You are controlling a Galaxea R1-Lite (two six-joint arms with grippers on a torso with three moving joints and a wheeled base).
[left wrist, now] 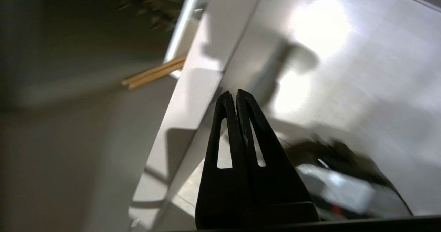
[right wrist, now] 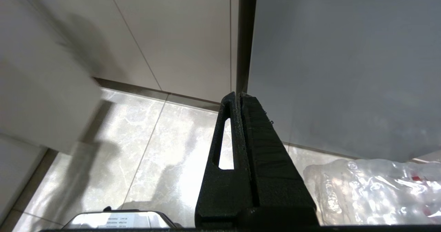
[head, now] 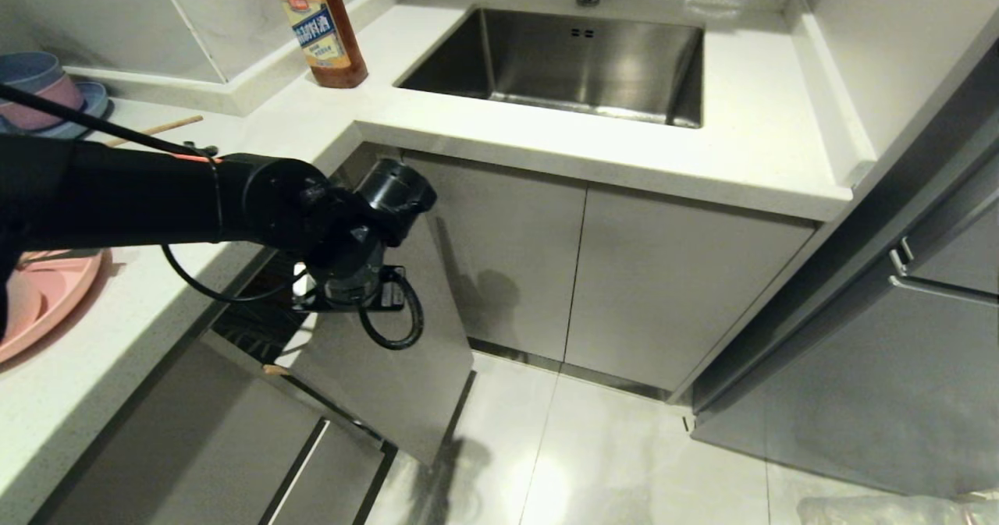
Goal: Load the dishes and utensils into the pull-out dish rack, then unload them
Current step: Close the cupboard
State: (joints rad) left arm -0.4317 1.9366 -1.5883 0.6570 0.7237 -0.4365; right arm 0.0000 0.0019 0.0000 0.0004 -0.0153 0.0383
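The pull-out dish rack (head: 251, 324) stands drawn out under the counter, its narrow grey door front (head: 390, 369) facing the floor tiles. A pair of light-wood chopsticks (left wrist: 155, 74) pokes out of it past the door's top edge (left wrist: 193, 101); their tip (head: 273, 370) shows in the head view. The pink plate (head: 47, 299) lies on the counter at the left. My left arm's wrist (head: 351, 264) hangs over the rack, hiding its fingers in the head view. My left gripper (left wrist: 236, 94) is shut and empty beside the door. My right gripper (right wrist: 238, 96) is shut, well above the floor.
Small blue and pink bowls (head: 31, 88) are stacked at the far left of the counter, with a thin wooden stick (head: 156, 129) near them. A sauce bottle (head: 324, 26) stands beside the steel sink (head: 577, 65). A clear plastic bag (right wrist: 372, 187) lies on the floor.
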